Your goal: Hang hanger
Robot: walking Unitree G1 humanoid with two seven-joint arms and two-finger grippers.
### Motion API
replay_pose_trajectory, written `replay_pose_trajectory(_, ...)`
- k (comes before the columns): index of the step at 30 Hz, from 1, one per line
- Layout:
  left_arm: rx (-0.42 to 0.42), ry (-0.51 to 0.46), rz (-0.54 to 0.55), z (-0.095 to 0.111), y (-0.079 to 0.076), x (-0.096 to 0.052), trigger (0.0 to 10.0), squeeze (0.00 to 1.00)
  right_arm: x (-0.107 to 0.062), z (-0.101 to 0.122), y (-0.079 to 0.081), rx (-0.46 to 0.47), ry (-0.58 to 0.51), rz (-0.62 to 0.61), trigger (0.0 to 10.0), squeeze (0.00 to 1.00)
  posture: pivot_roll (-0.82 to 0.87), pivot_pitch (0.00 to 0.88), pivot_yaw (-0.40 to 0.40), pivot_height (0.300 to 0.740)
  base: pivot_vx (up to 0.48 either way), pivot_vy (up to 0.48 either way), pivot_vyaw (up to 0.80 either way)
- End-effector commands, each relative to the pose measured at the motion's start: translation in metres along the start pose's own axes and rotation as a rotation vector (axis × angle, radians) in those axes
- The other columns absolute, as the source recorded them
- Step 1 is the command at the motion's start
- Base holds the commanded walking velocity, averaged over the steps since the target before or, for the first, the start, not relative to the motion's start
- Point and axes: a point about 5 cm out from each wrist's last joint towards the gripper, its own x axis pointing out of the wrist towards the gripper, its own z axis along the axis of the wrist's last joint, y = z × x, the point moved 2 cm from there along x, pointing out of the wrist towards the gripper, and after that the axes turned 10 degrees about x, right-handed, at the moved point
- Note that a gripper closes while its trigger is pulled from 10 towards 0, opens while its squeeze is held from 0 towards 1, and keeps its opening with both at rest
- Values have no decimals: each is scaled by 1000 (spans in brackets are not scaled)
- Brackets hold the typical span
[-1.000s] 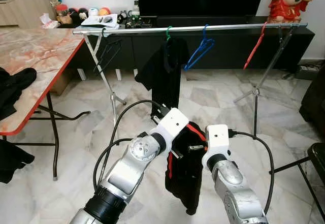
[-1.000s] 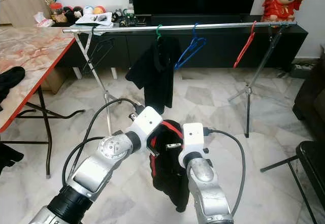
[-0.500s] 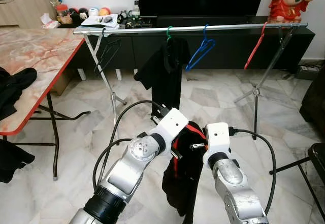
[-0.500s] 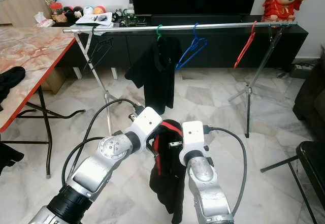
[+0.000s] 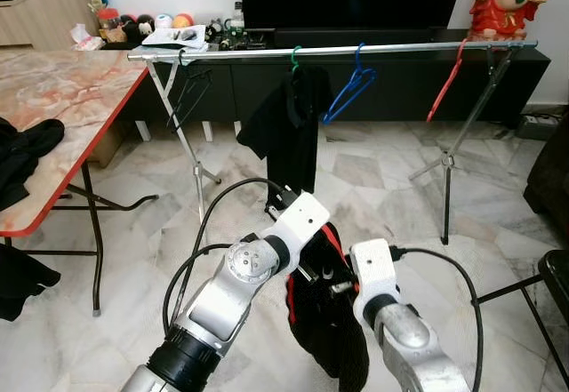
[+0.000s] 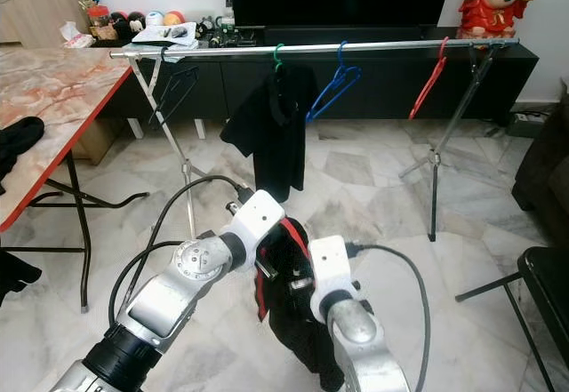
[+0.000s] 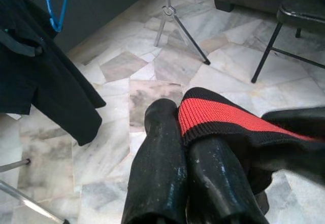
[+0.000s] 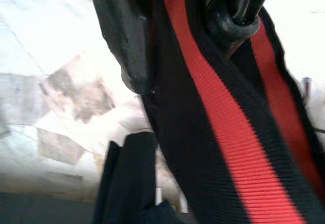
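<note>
A black garment with a red stripe (image 5: pixel 325 325) hangs between my two arms, low over the marble floor. My left gripper (image 7: pixel 185 116) is at its top, fingers pressed together with the red ribbed band (image 7: pixel 223 120) caught over one of them. My right gripper (image 8: pixel 188 54) holds the same garment, the black and red strip (image 8: pixel 213 132) running between its fingers. Ahead stands a silver clothes rail (image 5: pixel 391 49). On it hang a black hanger (image 5: pixel 188 94), a black shirt (image 5: pixel 289 125) on a green hanger, an empty blue hanger (image 5: pixel 349 85) and a red hanger (image 5: pixel 446 81).
A marble-topped table with a red edge (image 5: pixel 62 99) stands to the left, dark clothing (image 5: pixel 22 156) on it. A black TV cabinet (image 5: pixel 382 76) runs behind the rail. A red statue (image 5: pixel 502 1) sits at the back right. A dark chair (image 5: pixel 556 276) is at the right edge.
My right arm has dropped lower and closer to the left one. The garment's band now stretches between the two wrists. The left arm has barely moved.
</note>
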Motion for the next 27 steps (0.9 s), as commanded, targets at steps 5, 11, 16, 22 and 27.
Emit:
replay_pose_trajectory(5, 19, 7, -7, 1, 0, 0, 0, 0, -4, 28, 1, 13, -137, -16, 10000, 0, 102, 73, 23, 740, 0, 0, 0)
replay_pose_trajectory(11, 16, 7, -9, 1, 0, 0, 0, 0, -1, 34, 6, 57, -193, 3, 10000, 0, 104, 76, 24, 740, 0, 0, 0)
replay_pose_trajectory(16, 16, 8, -10, 1, 0, 0, 0, 0, 5, 22, 12, 42, -133, 46, 10000, 0, 105, 77, 24, 740, 0, 0, 0)
replay_pose_trajectory(22, 18, 7, -11, 1, 0, 0, 0, 0, 15, 26, 5, 33, -151, -3, 10000, 0, 109, 80, 25, 740, 0, 0, 0)
replay_pose_trajectory(27, 21, 6, -15, 1, 0, 1, 0, 0, 20, 31, 5, 18, -189, -2, 10000, 0, 114, 80, 27, 740, 0, 0, 0)
